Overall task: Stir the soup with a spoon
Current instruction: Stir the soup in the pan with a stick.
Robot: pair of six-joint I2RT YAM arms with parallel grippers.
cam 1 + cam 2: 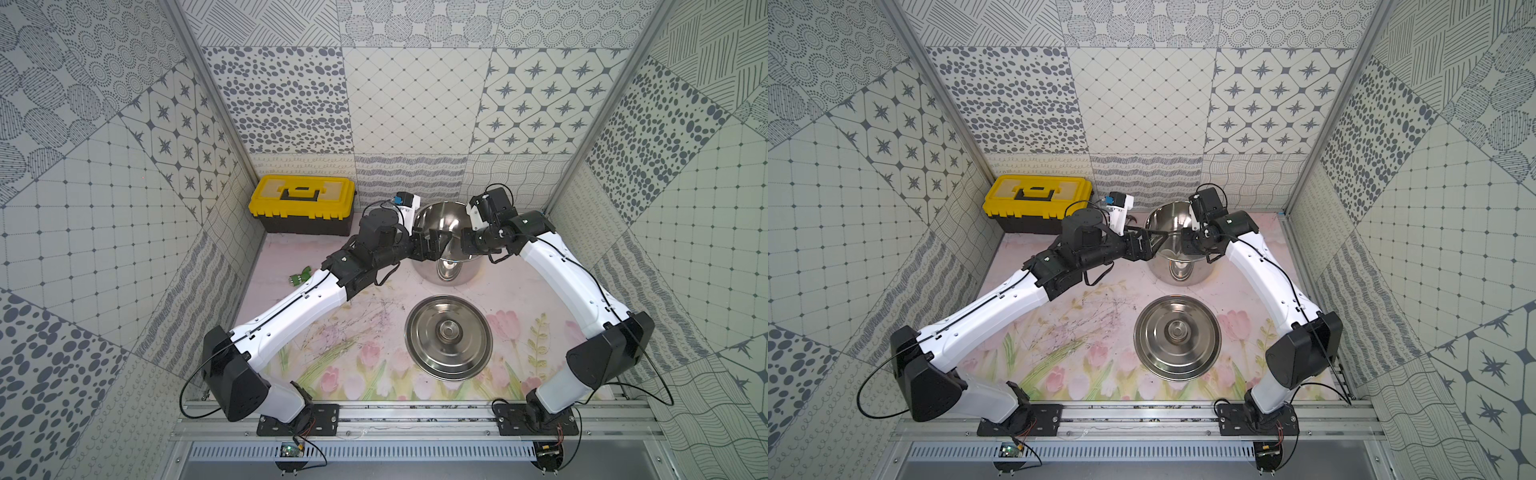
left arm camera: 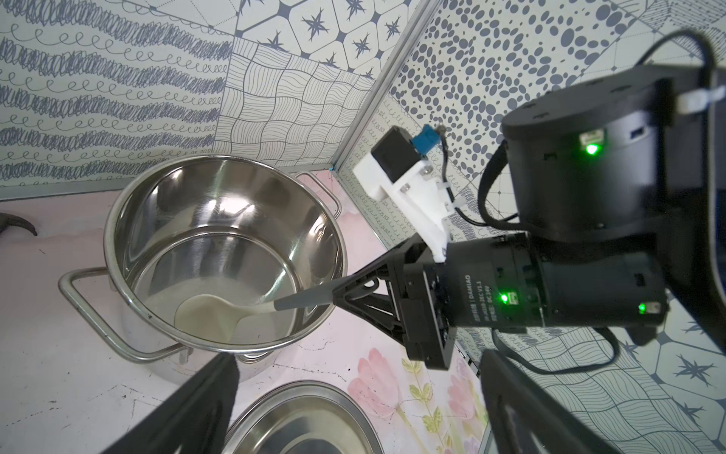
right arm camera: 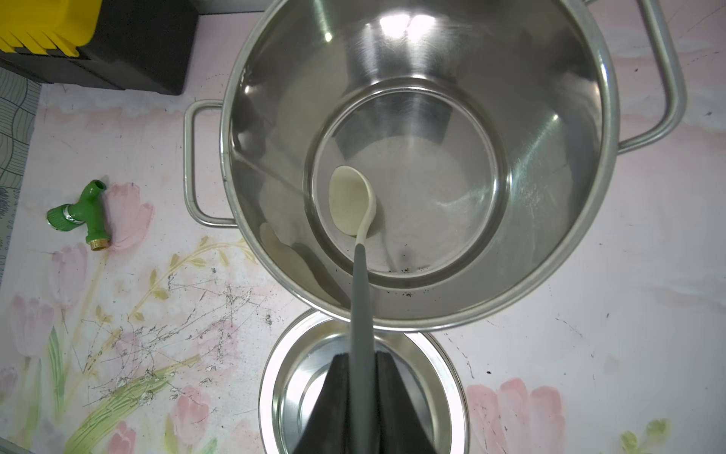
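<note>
Yellow toolbox sits at your 10 o'clock, green tap on the mat at 9. Your left gripper hangs at 9 o'clock of the stockpot, jaws spread wide, holding nothing. The pot stands at 12 o'clock. The spoon has its cream bowl down at the pot floor and its grey handle leaning out over the rim. Your right gripper, reaching in from 3 o'clock, is clenched on that handle. The lid lies at the pot's 6 o'clock, apart

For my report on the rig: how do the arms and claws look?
The left arm and the right arm have white shells, black joints and thin black cables. The left claw and the right claw are black and triangular. The right wrist motor carries green lights and the print DAMIAO.
</note>
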